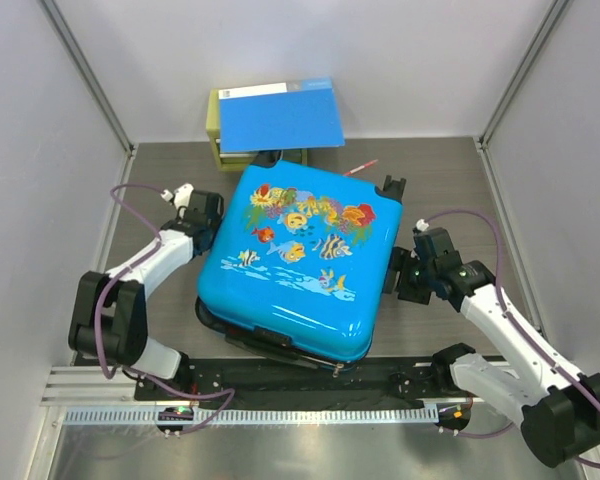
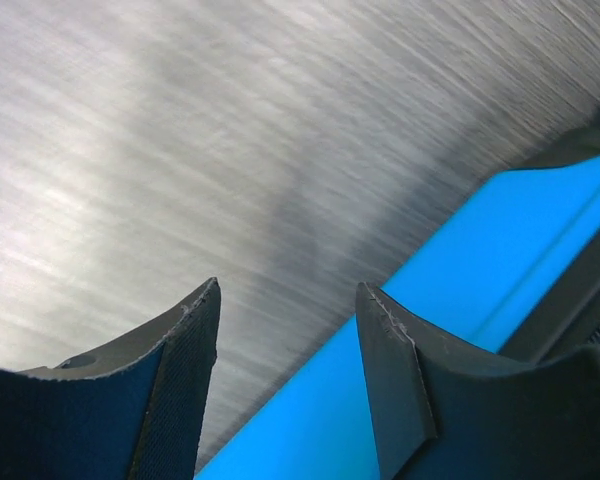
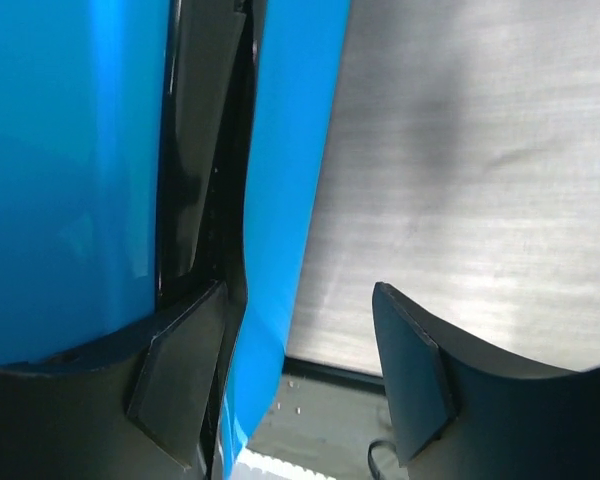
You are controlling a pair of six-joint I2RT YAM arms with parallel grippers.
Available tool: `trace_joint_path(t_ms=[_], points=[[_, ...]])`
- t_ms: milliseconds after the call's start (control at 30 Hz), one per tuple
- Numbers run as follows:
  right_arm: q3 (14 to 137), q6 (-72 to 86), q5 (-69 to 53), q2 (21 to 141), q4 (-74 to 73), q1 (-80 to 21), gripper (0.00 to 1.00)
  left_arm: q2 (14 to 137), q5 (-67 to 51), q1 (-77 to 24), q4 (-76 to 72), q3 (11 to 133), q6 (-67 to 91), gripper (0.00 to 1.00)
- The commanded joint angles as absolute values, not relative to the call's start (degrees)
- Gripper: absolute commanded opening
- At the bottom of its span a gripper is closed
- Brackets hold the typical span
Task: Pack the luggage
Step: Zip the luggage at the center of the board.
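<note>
The luggage [image 1: 295, 262] is a bright-blue hard-shell suitcase with a fish-and-coral print. It lies flat and closed in the middle of the table. My left gripper [image 1: 206, 213] sits against its left side. In the left wrist view that gripper [image 2: 288, 305] is open, with the blue shell [image 2: 480, 250] running under its right finger. My right gripper [image 1: 404, 274] is at the suitcase's right side. In the right wrist view it [image 3: 298, 305] is open, its left finger over the black seam [image 3: 205, 150], with a blue shell edge [image 3: 285, 200] between the fingers.
A flat blue folder [image 1: 280, 115] lies on a small yellow-green box [image 1: 216, 140] at the back. A red pen [image 1: 361, 167] lies by the suitcase's far right corner, near a black wheel [image 1: 391, 187]. A ridged rail [image 1: 280, 413] runs along the near edge.
</note>
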State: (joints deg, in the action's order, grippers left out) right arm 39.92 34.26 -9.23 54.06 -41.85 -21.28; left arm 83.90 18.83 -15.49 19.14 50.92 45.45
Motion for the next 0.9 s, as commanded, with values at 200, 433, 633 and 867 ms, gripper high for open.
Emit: trace_joint_path(t_ms=[200, 433, 633, 867], points=[[39.64, 34.01, -35.86, 52.82, -31.38, -29.44, 0.71, 99.57, -14.06, -32.96, 18.98, 63.71, 39.73, 0.60], [40.25, 32.87, -34.19, 53.44, -30.24, -29.71, 0.72, 107.92, -15.65, -33.84, 19.51, 77.05, 38.32, 0.60], [41.04, 32.78, -28.75, 51.77, -31.63, -29.88, 0.72, 114.34, -13.98, -34.80, 23.19, 87.87, 37.44, 0.60], [52.17, 33.13, -20.84, 47.38, -44.81, -29.79, 0.75, 110.49, -10.02, -32.61, 29.18, 89.57, 35.16, 0.63]])
